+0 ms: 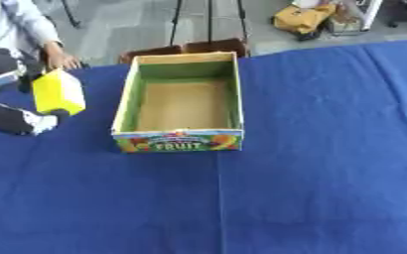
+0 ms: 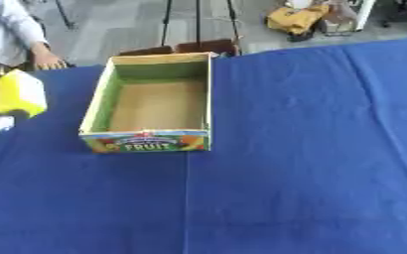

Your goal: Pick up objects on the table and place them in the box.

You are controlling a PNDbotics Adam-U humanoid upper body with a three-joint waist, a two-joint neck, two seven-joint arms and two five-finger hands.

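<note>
Spreading across the whole near field is the blue tablecloth (image 1: 311, 198), with a faint crease running toward the box's front wall. The fruit box (image 1: 181, 140) is sitting on the cloth, its printed front panel facing the camera and reading "FRUIT"; its green inner walls and brown cardboard floor are showing, and nothing is lying inside it. To the left of the box, at about the level of its middle, the robot's left hand (image 1: 16, 121) is coming in from the left edge, dark with a pale part, and it is carrying a yellow carton (image 1: 57, 92) that is tilting and standing clear of the box's left wall. The fingers are gripping the carton, which is partly hiding them. Beyond the carton, left of the box's far corner, a person's hand (image 1: 57, 59) is resting at the table's far edge.
</note>
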